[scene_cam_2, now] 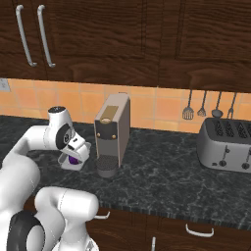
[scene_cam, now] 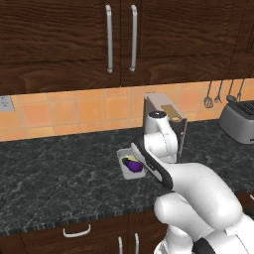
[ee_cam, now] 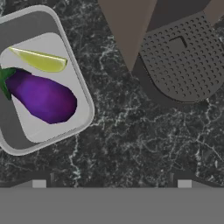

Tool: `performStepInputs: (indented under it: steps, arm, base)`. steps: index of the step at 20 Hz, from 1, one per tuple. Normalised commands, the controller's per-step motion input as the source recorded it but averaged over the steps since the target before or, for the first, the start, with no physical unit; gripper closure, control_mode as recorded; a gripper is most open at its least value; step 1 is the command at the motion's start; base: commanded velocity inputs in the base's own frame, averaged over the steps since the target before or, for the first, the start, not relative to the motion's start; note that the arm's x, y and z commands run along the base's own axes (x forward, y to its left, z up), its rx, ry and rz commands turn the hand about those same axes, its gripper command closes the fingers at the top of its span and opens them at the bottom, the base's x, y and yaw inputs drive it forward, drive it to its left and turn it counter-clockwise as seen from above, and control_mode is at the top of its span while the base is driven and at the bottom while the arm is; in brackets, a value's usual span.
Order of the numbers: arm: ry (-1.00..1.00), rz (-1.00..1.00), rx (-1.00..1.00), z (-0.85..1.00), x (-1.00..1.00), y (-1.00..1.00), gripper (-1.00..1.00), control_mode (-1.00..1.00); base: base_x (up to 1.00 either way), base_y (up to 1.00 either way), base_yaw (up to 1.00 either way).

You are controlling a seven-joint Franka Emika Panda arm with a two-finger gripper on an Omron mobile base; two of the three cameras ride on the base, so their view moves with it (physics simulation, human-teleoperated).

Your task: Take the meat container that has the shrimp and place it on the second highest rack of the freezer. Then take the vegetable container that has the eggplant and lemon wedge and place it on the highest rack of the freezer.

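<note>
The vegetable container [ee_cam: 30,26] is a pale rounded tray on the dark counter, at the upper left of the hand view. In it lie the purple eggplant [ee_cam: 43,98] and the yellow-green lemon wedge [ee_cam: 41,60]. My gripper [ee_cam: 111,183] hovers open above bare counter beside the tray, its fingertips [ee_cam: 39,183] wide apart with nothing between them. From the left base the tray [scene_cam: 122,158] with the eggplant [scene_cam: 132,166] peeks out from behind my arm. From the right the hand [scene_cam_2: 81,153] hangs just over the tray [scene_cam_2: 68,165]. The meat container, the shrimp and the freezer are out of view.
A brown coffee machine [scene_cam_2: 113,132] stands right beside the tray, and its perforated drip tray [ee_cam: 183,61] lies close to the gripper. A silver toaster [scene_cam_2: 228,144] sits at the far right under hanging utensils [scene_cam_2: 201,105]. Dark cabinets [scene_cam: 119,39] overhang the counter.
</note>
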Motion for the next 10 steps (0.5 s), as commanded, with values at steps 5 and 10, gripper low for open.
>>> performStepInputs:
  steps: [5,10]
  arm:
    - [0.02,-0.07,0.0,-0.5,0.24,0.0,-1.0,-1.0]
    - [0.04,-0.07,0.0,-0.38,0.24,0.0,-1.0,-1.0]
  base:
    - [0.0,0.0,0.0]
    - [0.0,0.0,0.0]
